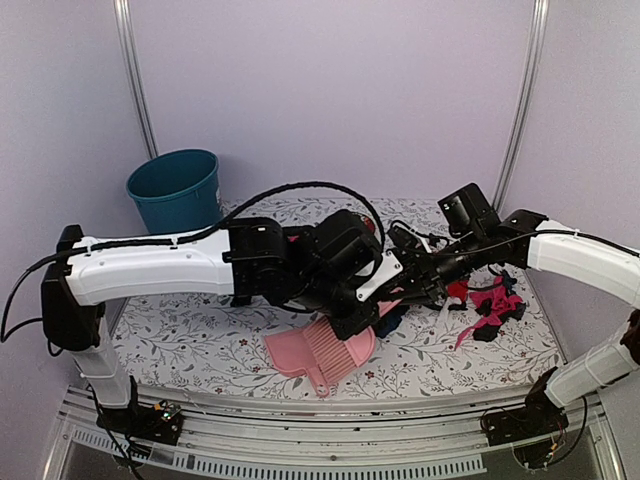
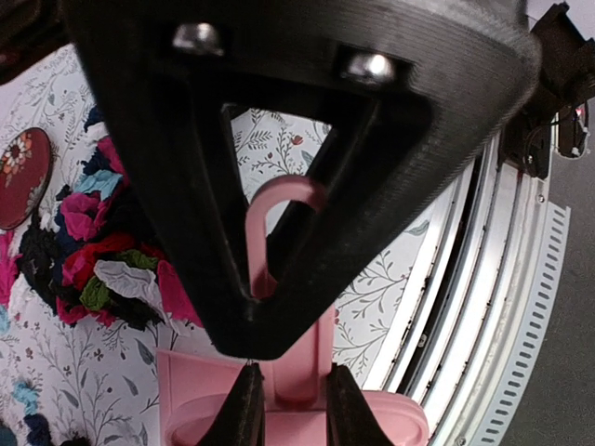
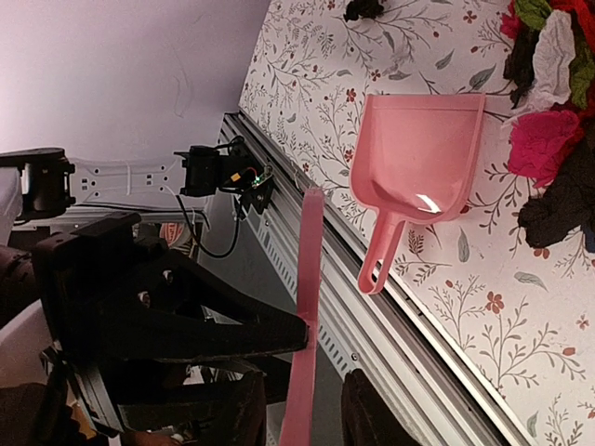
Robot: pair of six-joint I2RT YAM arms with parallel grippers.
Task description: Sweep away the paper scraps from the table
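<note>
The paper scraps (image 1: 490, 305) lie in a heap of black, pink and red bits on the right of the table (image 1: 190, 345). In the wrist views the paper scraps (image 2: 93, 265) (image 3: 558, 121) lie beside the pink tools. A pink dustpan (image 1: 315, 360) (image 3: 418, 158) lies free, its handle toward the near edge. My left gripper (image 1: 352, 322) (image 2: 288, 409) is shut on the handle of a pink brush (image 2: 299, 367) (image 3: 310, 251) held above the table. My right gripper (image 1: 405, 280) (image 3: 311, 401) straddles that same handle, with a gap on each side.
A teal bucket (image 1: 178, 190) stands off the back left corner. A dark-red plate (image 2: 20, 177) sits beyond the heap. Loose scraps (image 2: 23, 395) (image 3: 363, 7) lie apart from it. The metal rail (image 1: 320, 425) runs along the near edge.
</note>
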